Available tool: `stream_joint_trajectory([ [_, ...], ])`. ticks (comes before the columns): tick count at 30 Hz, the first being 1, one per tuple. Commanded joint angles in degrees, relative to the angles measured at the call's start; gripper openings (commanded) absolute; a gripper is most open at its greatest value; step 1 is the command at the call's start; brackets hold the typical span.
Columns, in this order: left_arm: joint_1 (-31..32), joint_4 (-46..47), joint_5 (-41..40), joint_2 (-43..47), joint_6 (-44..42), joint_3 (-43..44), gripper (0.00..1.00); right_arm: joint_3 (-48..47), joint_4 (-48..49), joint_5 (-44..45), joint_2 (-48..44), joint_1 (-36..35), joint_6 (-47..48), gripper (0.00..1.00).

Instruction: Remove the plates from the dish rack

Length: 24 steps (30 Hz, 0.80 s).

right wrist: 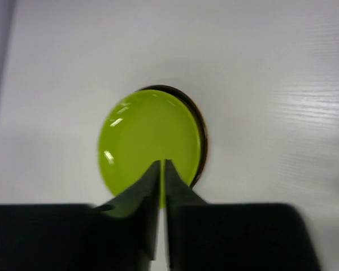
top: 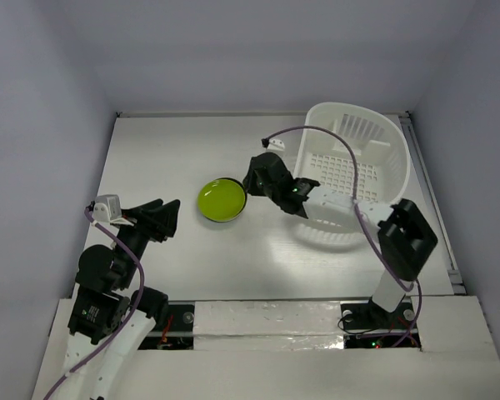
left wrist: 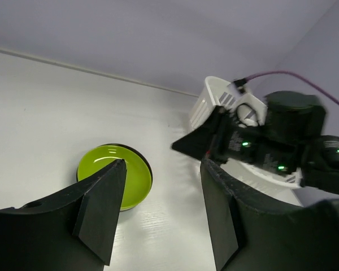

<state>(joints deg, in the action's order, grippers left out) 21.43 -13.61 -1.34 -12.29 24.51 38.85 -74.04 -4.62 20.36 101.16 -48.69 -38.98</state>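
Note:
A lime green plate (top: 221,200) lies flat on the white table, left of the dish rack (top: 375,179). A dark rim (right wrist: 201,141) shows under its edge, as of another plate below it. The rack is a white slotted basket and looks empty inside. My right gripper (top: 254,179) hovers at the plate's right edge, its jaws shut with only a thin slit and nothing between them; in the right wrist view (right wrist: 163,165) its tips overlap the green plate (right wrist: 150,135). My left gripper (top: 165,218) is open and empty, left of the plate (left wrist: 107,161). No other plates show.
The right arm (left wrist: 271,141) reaches across in front of the rack (left wrist: 213,99). Grey walls close in the table at the back and on both sides. The table's near edge (top: 267,302) runs by the arm bases.

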Motion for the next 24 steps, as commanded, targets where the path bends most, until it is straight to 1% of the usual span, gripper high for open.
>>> stream_joint_trajectory([
  [1,0.45,1.74,0.46,-1.15,0.18,-0.27,0.53,2.22,4.0,0.73,-10.0,-0.53,3.47,0.0],
  [2,0.45,1.83,0.55,-1.07,0.01,-0.35,0.56,3.54,6.44,0.65,-12.55,-0.53,4.61,0.0],
  [3,0.45,1.83,0.9,-1.06,0.01,-0.27,0.58,6.68,7.86,-0.31,-18.14,-0.53,6.97,0.0],
  [4,0.45,1.92,0.99,-0.98,0.1,-0.18,0.6,8.28,10.22,-0.32,-21.15,-0.53,7.77,0.0],
  [5,0.45,1.92,0.99,-0.72,0.01,0.0,0.65,10.04,11.12,-0.32,-24.4,-0.53,8.65,0.0],
  [6,0.45,1.83,0.73,-0.63,0.1,-0.09,0.67,13.36,11.74,0.11,-27.66,-0.53,10.49,0.0],
  [7,0.45,1.74,0.38,-0.45,0.1,0.0,0.7,14.96,12.0,1.86,-34.3,-0.53,11.29,0.0],
  [9,0.45,1.65,-0.06,-0.27,-0.08,0.17,0.75,18.04,11.48,4.59,-41.19,-0.53,13.48,0.02],
  [10,0.45,1.74,-0.15,-0.19,-0.17,0.09,0.77,21.1,10.87,8.17,-48.1,-0.53,14.02,0.1],
  [12,0.45,1.92,-0.32,-0.19,-0.6,0.26,0.8,24.1,9.99,11.61,-54.9,-0.53,15.16,0.24],
  [13,0.45,2.0,-0.24,-0.27,-0.69,0.26,0.81,26.82,8.77,16.68,-58.07,-0.53,14.99,0.5],
  [14,0.45,2.27,-0.32,-0.36,-0.87,0.35,0.82,28.06,7.8,19.51,-63.75,-0.53,14.47,0.64],
  [15,0.45,2.27,-0.5,-0.36,-0.96,0.44,0.82,29.12,6.92,21.72,-66.33,-0.53,14.03,0.75],
  [16,0.45,2.44,-0.68,-0.45,-1.13,0.52,0.83,30.17,5.25,25.83,-68.62,-0.53,12.89,0.94],
  [17,0.45,2.53,-0.85,-0.71,-1.13,0.61,0.83,32.36,4.8,27.7,-72.56,-0.53,12.1,0.99],
  [19,0.45,2.71,-1.29,-0.98,-1.13,0.96,0.83,34.92,4.97,30.34,-75.66,-0.53,10.51,1.0],
  [21,0.45,3.15,-1.47,-1.59,-1.22,1.23,0.83,38.08,5.67,30.35,-78.47,-0.53,9.89,1.0],
  [24,0.45,2.88,-2.08,-2.82,-1.31,2.1,0.83,39.32,6.56,29.3,-79.1,-0.53,9.54,1.0],
])
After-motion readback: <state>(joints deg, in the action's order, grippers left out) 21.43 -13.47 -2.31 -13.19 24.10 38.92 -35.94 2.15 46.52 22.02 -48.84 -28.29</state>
